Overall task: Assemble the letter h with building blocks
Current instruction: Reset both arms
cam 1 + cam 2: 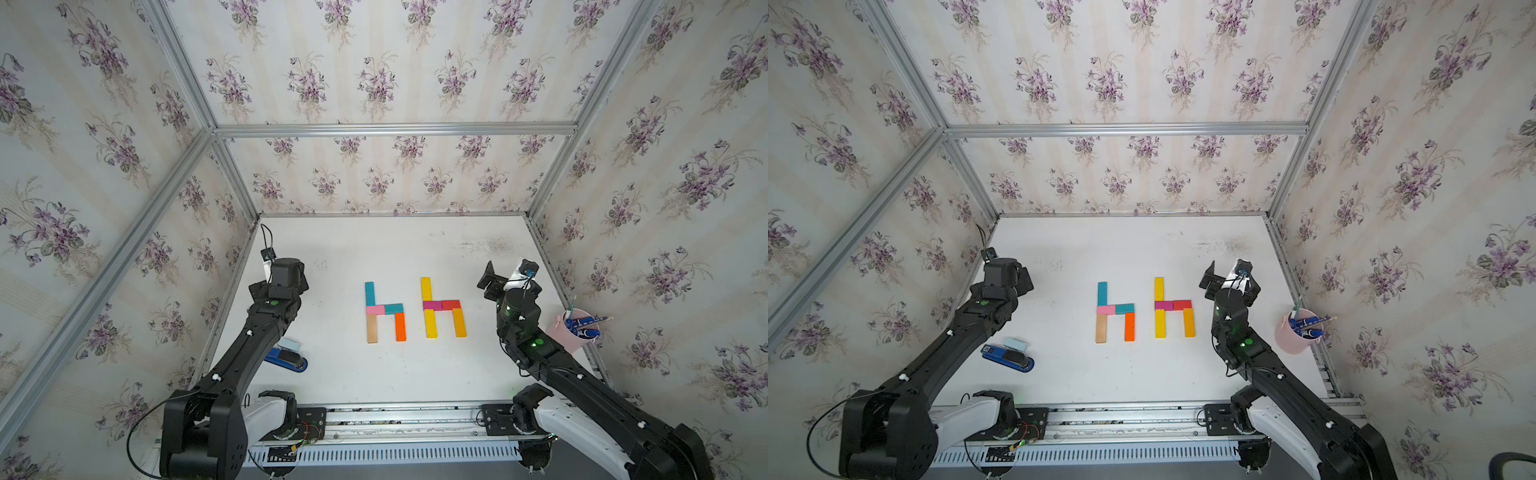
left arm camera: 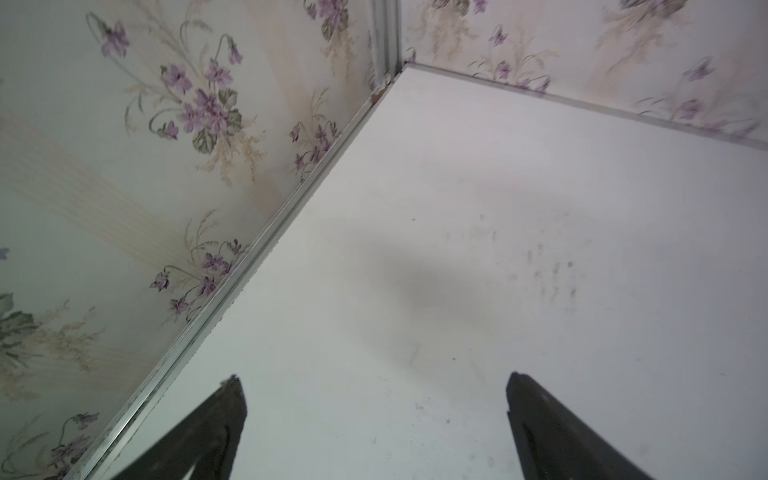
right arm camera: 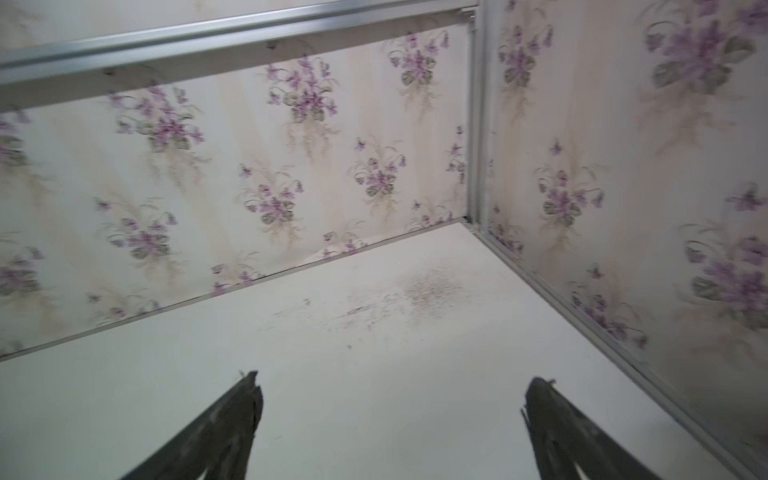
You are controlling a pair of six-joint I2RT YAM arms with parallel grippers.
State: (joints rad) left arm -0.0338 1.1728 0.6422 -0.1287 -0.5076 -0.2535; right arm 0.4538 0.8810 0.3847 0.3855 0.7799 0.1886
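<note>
Looking down through both top views, I found the building blocks [image 1: 1158,328] lying flat near the middle of the table [image 1: 353,374], butted edge to edge into two lowercase h shapes side by side. They were thin rectangular wooden bars with square corners and matte paint.

The shape nearer my left arm had a long teal bar [image 1: 369,293] as its upper stem. A short pink bar [image 1: 375,310] and a short teal bar [image 1: 393,308] made the crosspiece, and a bare tan bar [image 1: 372,328] and an orange bar [image 1: 400,326] made the legs. The other shape used a yellow bar [image 1: 425,289], a magenta bar [image 1: 432,306], a red bar [image 1: 451,304], a second yellow bar [image 1: 430,323] and an amber bar [image 1: 459,322].

My left gripper [image 2: 372,382] hung released, its jaws spread wide over bare table by the left wall. My right gripper [image 3: 390,380] was released too, its dark tapered fingers [image 3: 232,419] apart with nothing between them. Both were well apart from the blocks.

The tabletop was smooth and white, with a grey speckled scuff [image 3: 432,291] towards the far right corner. A glossy blue stapler [image 1: 286,360] lay beside my left arm, just beside a pale blue pad [image 1: 289,344]. A pink cup [image 1: 561,336] of pens stood against the right wall. Violet-flowered wallpaper [image 1: 374,83] covered the enclosure, which was framed in aluminium rail [image 1: 395,129].
</note>
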